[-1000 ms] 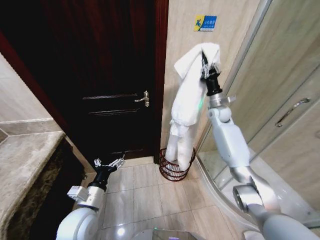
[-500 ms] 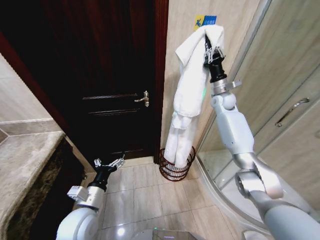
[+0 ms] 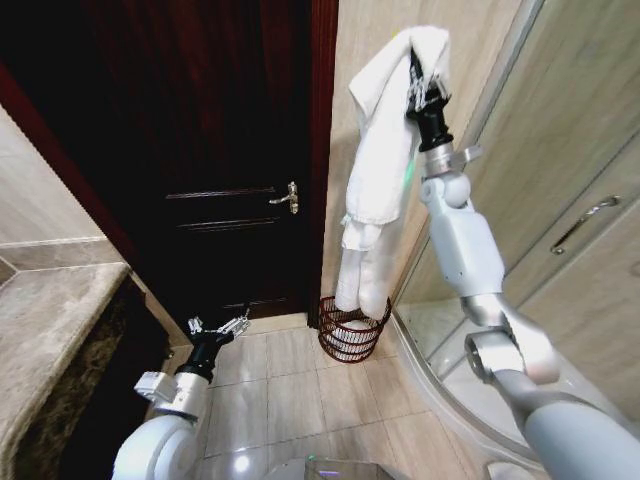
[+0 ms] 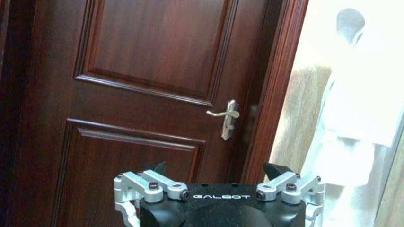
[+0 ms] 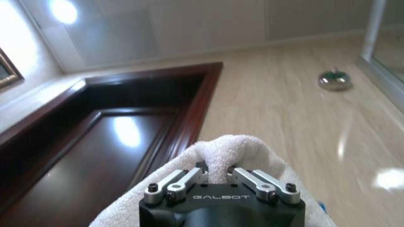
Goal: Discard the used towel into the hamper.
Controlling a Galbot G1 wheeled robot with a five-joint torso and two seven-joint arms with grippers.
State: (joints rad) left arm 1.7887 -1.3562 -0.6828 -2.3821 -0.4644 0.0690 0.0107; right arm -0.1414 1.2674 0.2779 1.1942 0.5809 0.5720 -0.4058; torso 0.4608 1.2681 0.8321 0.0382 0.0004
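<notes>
A long white towel [image 3: 385, 150] hangs from my right gripper [image 3: 418, 72], which is raised high against the beige wall and shut on the towel's top fold [image 5: 243, 149]. The towel's lower end dangles into the hamper [image 3: 353, 330], a dark reddish-brown wire basket on the floor beside the door frame. In the left wrist view the towel [image 4: 360, 123] shows as a pale shape to one side of the door. My left gripper [image 3: 217, 326] stays at about door-handle height, open, pointing at the door, with nothing between its fingers [image 4: 154, 182].
A dark wooden door [image 3: 210, 150] with a metal lever handle [image 3: 287, 197] fills the left. A curved glass shower enclosure [image 3: 560, 200] stands on the right, its raised base [image 3: 440, 385] close to the hamper. A stone counter [image 3: 50, 320] is at the near left.
My right arm has lifted the towel higher, so the towel's lower end has risen toward the hamper's rim. The left arm has not moved.
</notes>
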